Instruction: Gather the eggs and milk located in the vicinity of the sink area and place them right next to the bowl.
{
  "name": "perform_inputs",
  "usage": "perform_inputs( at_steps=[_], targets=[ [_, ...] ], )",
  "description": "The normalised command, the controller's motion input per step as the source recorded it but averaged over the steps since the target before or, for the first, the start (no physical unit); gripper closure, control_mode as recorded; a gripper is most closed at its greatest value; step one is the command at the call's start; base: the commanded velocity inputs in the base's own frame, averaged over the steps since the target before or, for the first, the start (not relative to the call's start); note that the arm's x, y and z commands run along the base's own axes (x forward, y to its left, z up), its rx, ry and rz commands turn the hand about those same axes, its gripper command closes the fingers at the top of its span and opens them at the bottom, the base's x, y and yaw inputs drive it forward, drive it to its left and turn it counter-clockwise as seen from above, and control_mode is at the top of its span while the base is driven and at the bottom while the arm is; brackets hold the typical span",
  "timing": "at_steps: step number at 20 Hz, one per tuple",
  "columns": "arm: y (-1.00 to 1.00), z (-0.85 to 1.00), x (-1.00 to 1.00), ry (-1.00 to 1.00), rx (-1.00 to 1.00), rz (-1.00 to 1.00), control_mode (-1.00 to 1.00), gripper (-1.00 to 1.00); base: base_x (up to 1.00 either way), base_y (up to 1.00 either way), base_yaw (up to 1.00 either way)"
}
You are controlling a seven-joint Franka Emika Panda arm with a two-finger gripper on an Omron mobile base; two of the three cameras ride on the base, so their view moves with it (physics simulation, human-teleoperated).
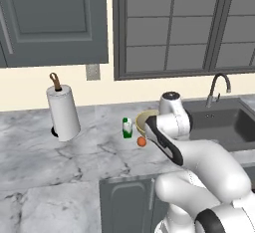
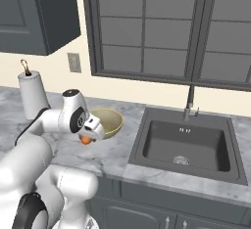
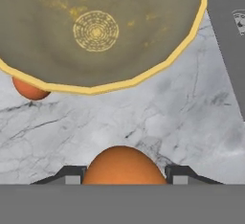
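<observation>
Egg [image 3: 122,165]: clamped between the jaws of the gripper [image 3: 123,176], carried above the counter [image 3: 158,117] just short of the bowl [image 3: 95,31] (presumably for setting beside it). Second egg [image 3: 28,89]: against the bowl's rim. Milk [image 1: 127,128]: beside the bowl.

Claw [image 3: 123,177] grips egg [image 3: 123,166]; bowl [image 3: 143,77] ahead, second egg [image 3: 27,89] beside.

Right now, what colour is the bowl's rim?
Tan-yellow; the bowl has a bright yellow rim around a pale speckled inside, clearest in the hand view.
</observation>
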Motion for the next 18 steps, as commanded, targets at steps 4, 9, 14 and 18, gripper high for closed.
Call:
perform_inputs(
  at_steps=[4, 9, 14, 18],
  targets=[
    [0.00, -0.29, -0.02, -0.10, 0.06, -0.14, -1.00, 1.00, 0.00, 0.00, 0.00],
    [0.00, -0.11, 0.01, -0.03, 0.00, 0.00, -1.00, 1.00, 0.00, 0.00, 0.00],
    [0.00, -0.06, 0.00, 0.00, 0.00, 0.00, -1.00, 1.00, 0.00, 0.00, 0.00],
    [0.00, -0.21, 0.01, 0.00, 0.00, 0.00, -1.00, 1.00, 0.00, 0.00, 0.00]
  ],
)
